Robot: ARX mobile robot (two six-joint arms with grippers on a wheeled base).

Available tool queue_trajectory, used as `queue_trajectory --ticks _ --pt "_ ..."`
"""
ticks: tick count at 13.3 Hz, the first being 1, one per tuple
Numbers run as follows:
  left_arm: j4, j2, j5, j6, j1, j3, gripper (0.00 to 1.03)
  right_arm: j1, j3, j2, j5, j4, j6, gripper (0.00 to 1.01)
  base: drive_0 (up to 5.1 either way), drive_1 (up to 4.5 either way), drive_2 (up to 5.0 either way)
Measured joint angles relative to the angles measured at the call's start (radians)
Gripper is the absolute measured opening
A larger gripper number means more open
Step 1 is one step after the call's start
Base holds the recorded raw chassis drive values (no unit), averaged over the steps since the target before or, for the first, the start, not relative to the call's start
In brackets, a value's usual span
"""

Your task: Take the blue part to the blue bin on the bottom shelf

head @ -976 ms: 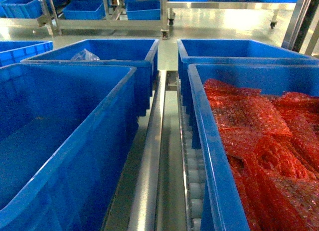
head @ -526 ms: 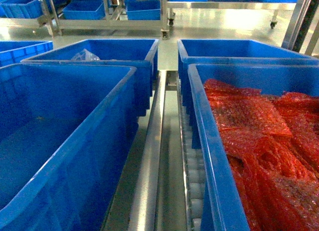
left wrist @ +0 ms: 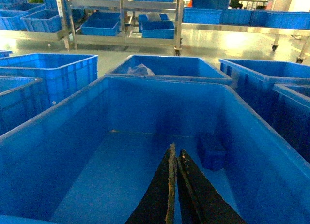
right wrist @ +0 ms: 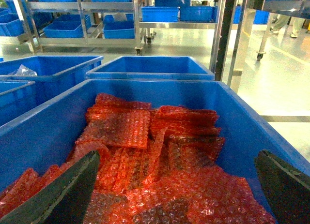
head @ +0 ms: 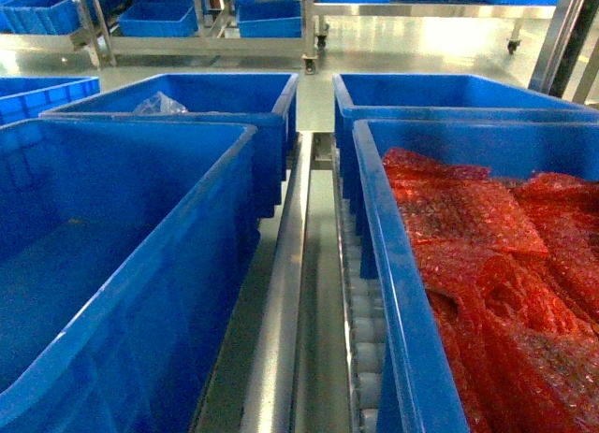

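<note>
Looking from the left side of the scene, the left pincer (left wrist: 175,158) shows at the lower middle of the left wrist view as two dark fingers pressed together, clenched and holding nothing that I can see. It hangs above the open mouth of a large blue bin (left wrist: 72,105), whose floor is almost bare. The blue part (left wrist: 211,150), a small blue block, rests on this floor in the right half of the frame, close to the right wall and just ahead and to the right of the pincer tips. Its long axis seems to run away from the camera, nearly along the line of the fingers, but blue on blue makes the edges hard to read. In my judgement the left arm is the nearer one, so the coming move is a short shift to the right and down, with the fingers opened first. The wall beside the block leaves little room on that side; the middle of the bin is free.

In the middle of the head view a steel rail (head: 281,293) and white rollers (head: 367,339) run between the bins.

On the right, the right pincer (right wrist: 177,185) is released, its fingers spread wide at the lower corners, above red bubble wrap (right wrist: 160,156) in another bin (right wrist: 232,112).
</note>
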Motion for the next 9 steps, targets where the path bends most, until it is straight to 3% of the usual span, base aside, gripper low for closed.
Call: queue_trajectory --ticks 7,9 --pt "0.000 0.000 0.000 0.001 0.000 0.000 0.99 0.000 0.000 0.000 0.000 0.000 0.000 0.98 0.0 0.00 0.0" --pt "0.000 0.000 0.000 0.002 0.000 0.000 0.98 0.000 0.000 0.000 0.000 0.000 0.000 0.98 0.0 0.00 0.0"
